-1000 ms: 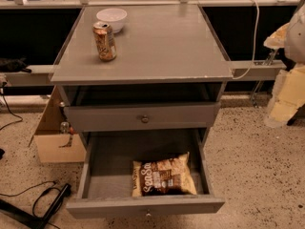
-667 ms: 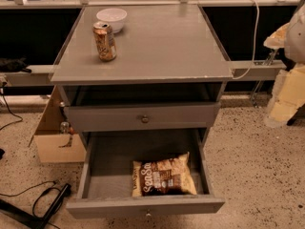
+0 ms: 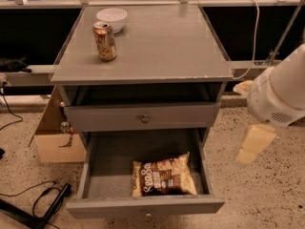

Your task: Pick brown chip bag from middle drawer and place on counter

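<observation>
The brown chip bag (image 3: 164,175) lies flat on the dark floor of the open middle drawer (image 3: 108,162), near its front right. The counter (image 3: 162,42) is the grey top of the cabinet above. My gripper (image 3: 255,144) hangs to the right of the cabinet, at about the height of the drawer opening. It is apart from the bag and outside the drawer. The white arm housing (image 3: 281,92) sits above it.
A tan soda can (image 3: 105,41) and a white bowl (image 3: 112,19) stand on the counter's far left. The upper drawer (image 3: 143,118) is closed above the open one. A cardboard box (image 3: 52,137) and cables (image 3: 43,199) lie on the floor at the left.
My arm and gripper have moved left and down at the right edge, closer to the cabinet's side. The bag, can and drawers have not moved.
</observation>
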Robot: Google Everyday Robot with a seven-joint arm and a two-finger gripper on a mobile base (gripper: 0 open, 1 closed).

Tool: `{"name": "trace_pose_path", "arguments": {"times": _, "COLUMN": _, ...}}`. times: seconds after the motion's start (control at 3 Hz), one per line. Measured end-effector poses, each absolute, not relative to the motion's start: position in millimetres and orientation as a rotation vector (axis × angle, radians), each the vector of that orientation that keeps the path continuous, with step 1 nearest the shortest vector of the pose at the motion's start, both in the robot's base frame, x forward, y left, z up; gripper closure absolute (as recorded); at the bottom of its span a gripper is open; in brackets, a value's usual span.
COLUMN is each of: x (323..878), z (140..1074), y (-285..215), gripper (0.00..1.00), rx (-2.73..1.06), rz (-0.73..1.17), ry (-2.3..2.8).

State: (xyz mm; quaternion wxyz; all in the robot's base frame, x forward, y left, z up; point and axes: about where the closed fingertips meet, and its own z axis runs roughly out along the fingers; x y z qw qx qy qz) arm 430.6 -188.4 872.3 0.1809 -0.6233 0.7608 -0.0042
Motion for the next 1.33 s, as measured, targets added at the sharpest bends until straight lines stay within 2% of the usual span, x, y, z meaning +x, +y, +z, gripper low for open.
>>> {"name": "trace_pose_path", "arguments": {"times": 0.33, "x": 417.2, "z": 762.6, "y": -168.9, "gripper": 0.0, "rx": -1.753, "rz": 0.124, "ry": 2.135}}
{"name": "trace_pose_path", "arguments": {"times": 0.67, "x": 419.3, "z": 708.2, "y": -155.9, "gripper": 0.0, "rx": -1.711, "rz": 0.173, "ry": 2.11}}
{"name": "trace_pose_path", "arguments": {"times": 1.33, "x": 435.4, "z": 671.8, "y": -140.2, "gripper": 0.0, "rx": -1.79, "rz": 0.198, "ry": 2.098}}
